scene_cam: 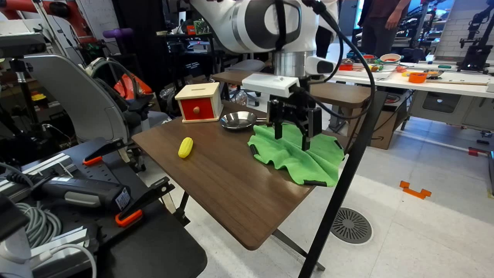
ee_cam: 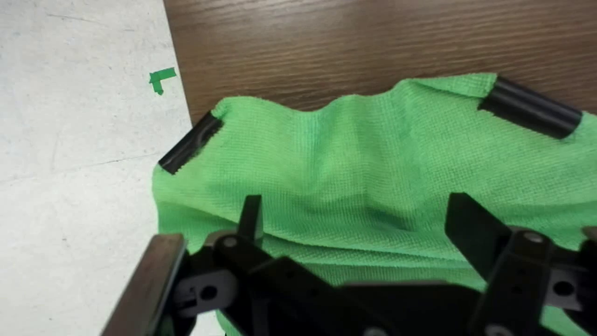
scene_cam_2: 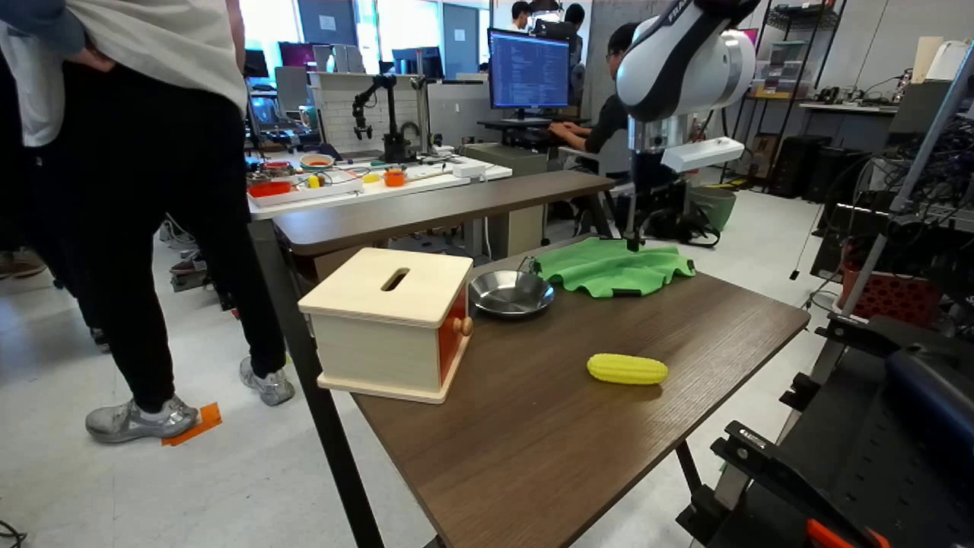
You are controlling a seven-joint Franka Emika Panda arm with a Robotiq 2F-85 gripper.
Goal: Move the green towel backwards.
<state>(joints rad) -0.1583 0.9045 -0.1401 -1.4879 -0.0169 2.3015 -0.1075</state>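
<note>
Fingers (ee_cam: 475,233) spread apart, green towel (ee_cam: 350,163) beneath

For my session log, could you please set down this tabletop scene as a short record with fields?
Surface: brown table
Green towel: rumpled, overhanging the table edge, black strips on its border
Gripper: open over the towel; contact unclear
Wooden box: red drawer, slotted top
Frying pan: metal, between box and towel
Toy corn cob: yellow, lying apart

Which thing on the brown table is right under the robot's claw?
The green towel with black strips: it lies beneath the open gripper, while the wooden box, metal pan and yellow corn sit off to the side.
</note>
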